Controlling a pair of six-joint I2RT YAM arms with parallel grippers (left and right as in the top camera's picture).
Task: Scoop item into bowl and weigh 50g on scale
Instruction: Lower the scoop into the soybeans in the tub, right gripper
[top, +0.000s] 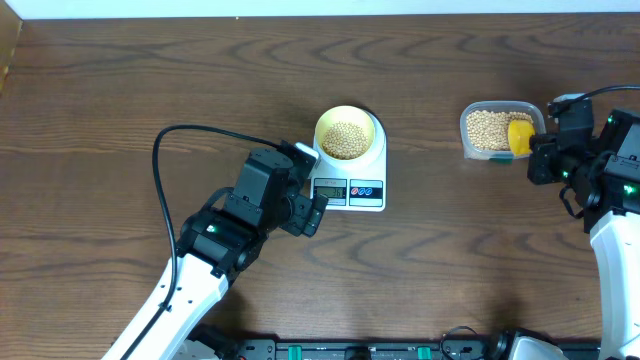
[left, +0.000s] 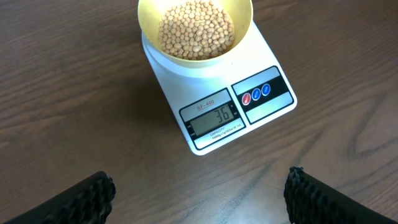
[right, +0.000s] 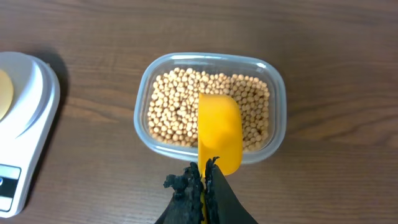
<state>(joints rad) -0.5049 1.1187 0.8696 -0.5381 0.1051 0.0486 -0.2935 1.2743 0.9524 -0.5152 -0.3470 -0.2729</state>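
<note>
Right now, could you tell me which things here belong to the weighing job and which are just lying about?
Part of the job: beans, bowl, scale, clear tub, yellow scoop in the right gripper.
Just lying about: nothing.
</note>
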